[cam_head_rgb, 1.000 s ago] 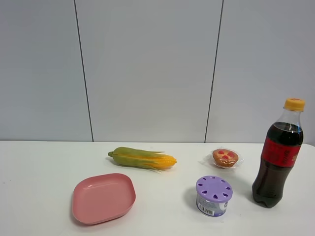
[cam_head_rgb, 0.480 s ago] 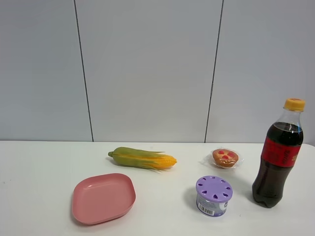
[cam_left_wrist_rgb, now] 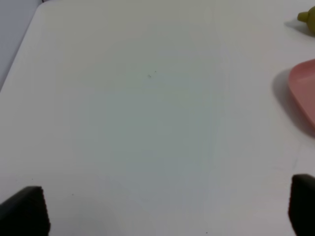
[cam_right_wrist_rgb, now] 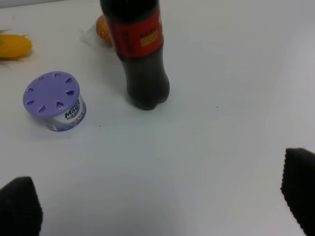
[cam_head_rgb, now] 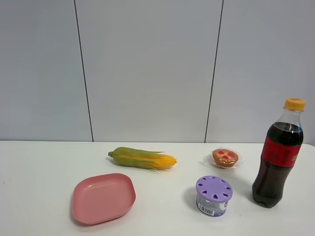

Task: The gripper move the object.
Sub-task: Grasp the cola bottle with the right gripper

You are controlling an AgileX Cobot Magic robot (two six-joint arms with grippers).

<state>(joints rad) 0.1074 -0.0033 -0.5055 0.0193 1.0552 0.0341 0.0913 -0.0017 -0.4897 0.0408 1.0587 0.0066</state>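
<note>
Nothing has moved in the last second. The tall clear plastic bottle of dark cola with red label and orange-yellow cap (cam_head_rgb: 277,157) stands upright at the right of the white worktop (cam_head_rgb: 39,167), near the short purple-lidded canister (cam_head_rgb: 214,195), so the task has not begun. The right tool (cam_right_wrist_rgb: 160,201) is released and empty, facing the bottle; the left tool (cam_left_wrist_rgb: 162,209) gapes too. The bottle is smooth and round — probably slippery.
</note>
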